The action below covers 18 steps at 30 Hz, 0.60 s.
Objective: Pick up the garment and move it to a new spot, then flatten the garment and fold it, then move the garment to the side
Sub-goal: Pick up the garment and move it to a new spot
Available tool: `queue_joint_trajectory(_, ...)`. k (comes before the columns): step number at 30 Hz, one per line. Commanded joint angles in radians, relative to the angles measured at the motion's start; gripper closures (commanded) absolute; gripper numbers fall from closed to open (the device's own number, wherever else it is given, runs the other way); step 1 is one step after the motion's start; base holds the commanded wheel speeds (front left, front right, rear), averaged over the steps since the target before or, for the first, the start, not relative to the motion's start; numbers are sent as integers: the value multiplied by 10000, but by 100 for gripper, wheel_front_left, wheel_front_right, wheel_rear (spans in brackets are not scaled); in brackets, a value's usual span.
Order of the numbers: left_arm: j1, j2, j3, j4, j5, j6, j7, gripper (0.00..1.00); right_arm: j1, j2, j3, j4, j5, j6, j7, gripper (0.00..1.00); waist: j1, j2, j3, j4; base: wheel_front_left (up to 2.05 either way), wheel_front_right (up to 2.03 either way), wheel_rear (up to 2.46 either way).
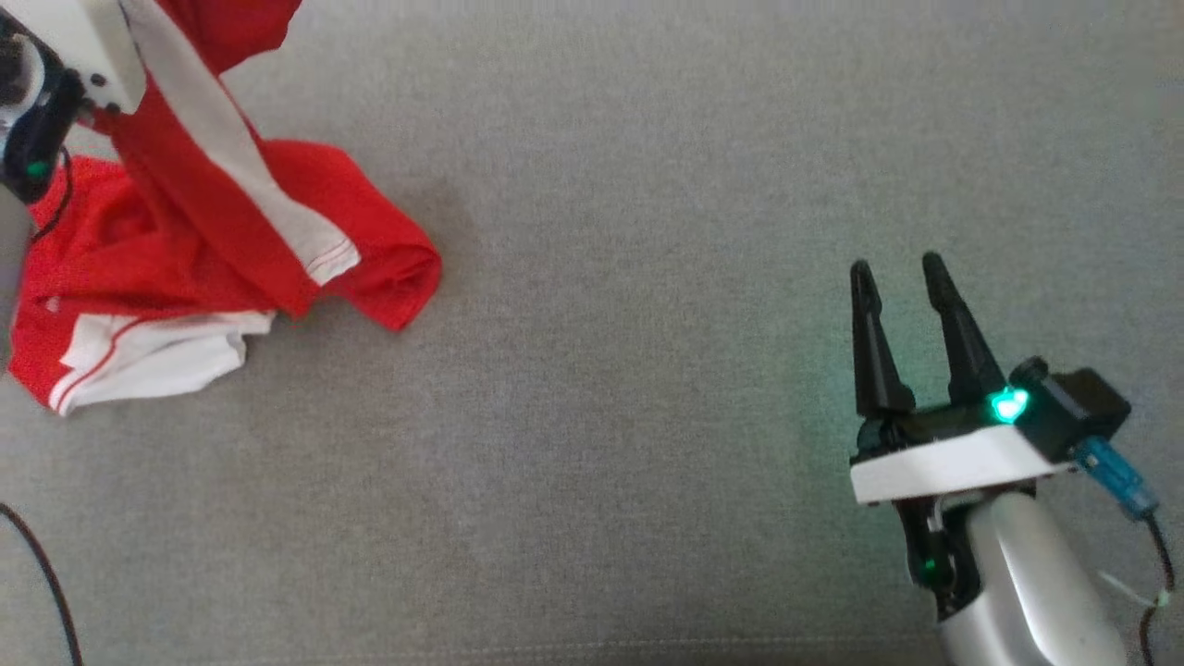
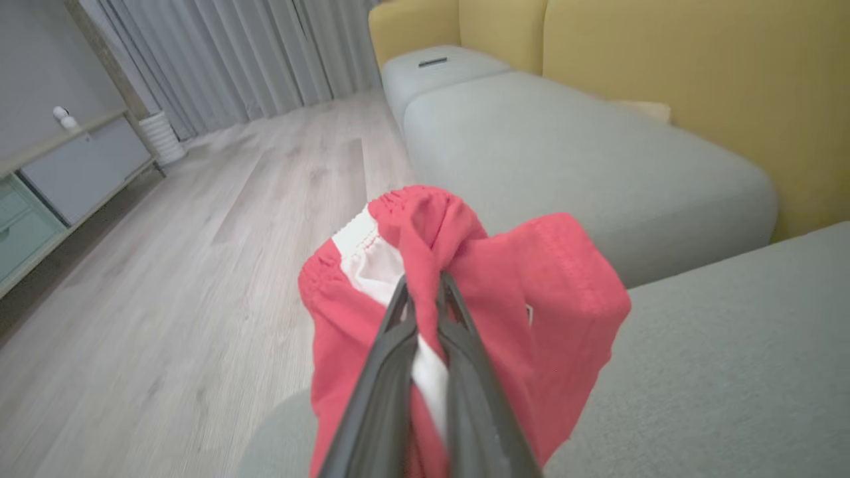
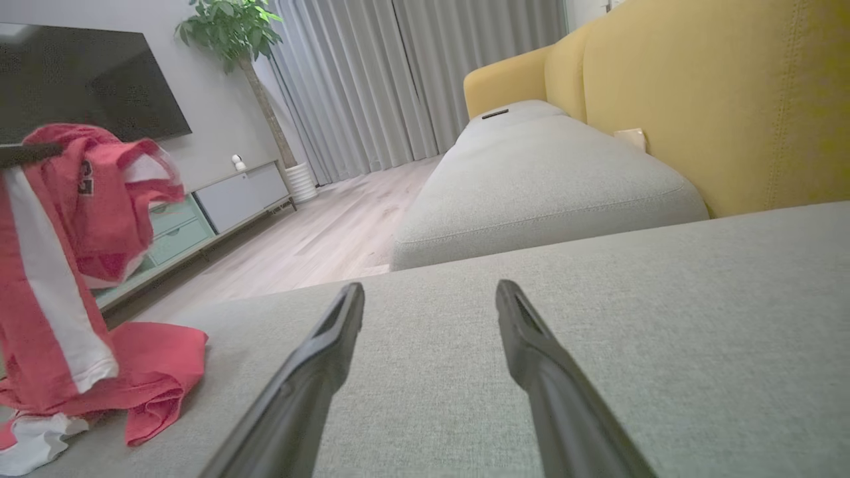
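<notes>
Hand, right (image 1: 897,265): released and empty, fingers spread, low over the grey sofa seat (image 1: 647,416), well apart from the cloth.
Garment (image 1: 185,240): red with white stripes; lifted and hanging, separate from the heap on the seat; top edge cut off in head view.
Hand, left (image 2: 425,282): clenched on a bunched red-and-white fold of the garment, fingertips buried in cloth.
Print on garment: too blurred to read.

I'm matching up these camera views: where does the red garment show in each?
Head view: garment upper left, lifted and hanging, in front of a separate heap on the grey cushion.
Left wrist view: garment centre, pinched in the left gripper.
Right wrist view: garment far left, hanging over the grey cushion.
Shared landmark: the grey cushion.
</notes>
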Motion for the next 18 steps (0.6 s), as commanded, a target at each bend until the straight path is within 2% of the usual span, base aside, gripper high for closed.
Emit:
queue_joint_trajectory(1, -366, 419, 284, -410, -61, 45, -134, 100, 7, -35, 187, -268, 74, -7, -105, 0, 1, 0, -360, -1, 0, 0, 0)
queue_joint_trajectory(9, 546, -66, 90, -2012, -361, 286, 63, 100, 215, -35, 51, -282, 218, -7, -105, 0, 1, 0, -995, -341, 0, 0, 0)
queue_joint_trajectory(18, 1578, -1083, -331, -3550, -516, 909, 143, 100, 51, -35, 345, -335, 303, -7, -105, 0, 1, 0, -1118, -1407, 0, 0, 0)
